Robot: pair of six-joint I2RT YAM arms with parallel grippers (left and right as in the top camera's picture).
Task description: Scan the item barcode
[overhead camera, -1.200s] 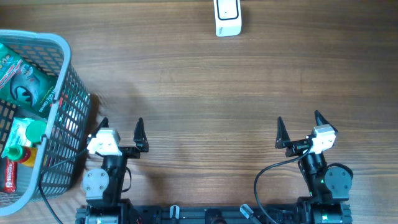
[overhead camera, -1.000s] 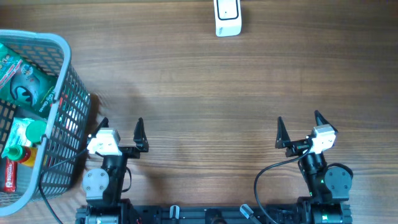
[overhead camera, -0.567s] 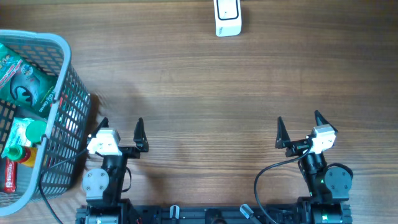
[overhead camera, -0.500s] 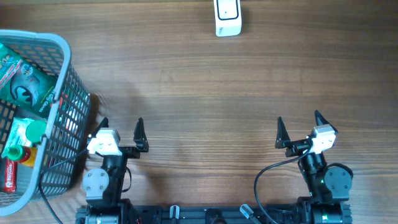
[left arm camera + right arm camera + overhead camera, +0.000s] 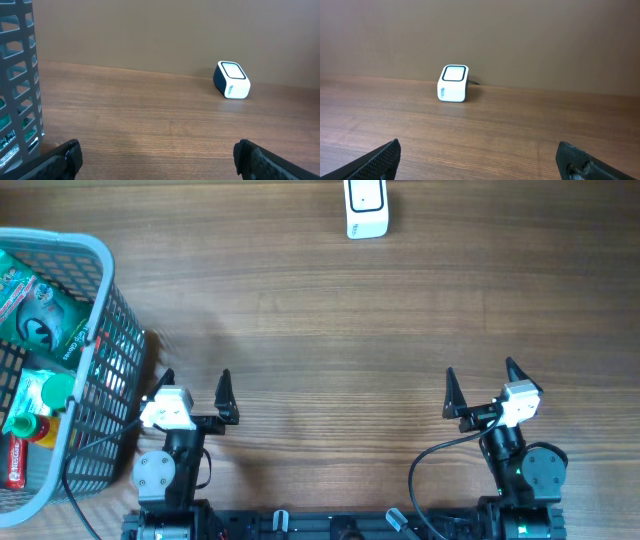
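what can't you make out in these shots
Basket: overhead, cut off by the left edge; left wrist shows only a strip of its wall.
Green packet and other items in it: overhead, print too small, no barcode readable, partly behind the mesh.
Scanner: overhead, far end cut off by the top edge.
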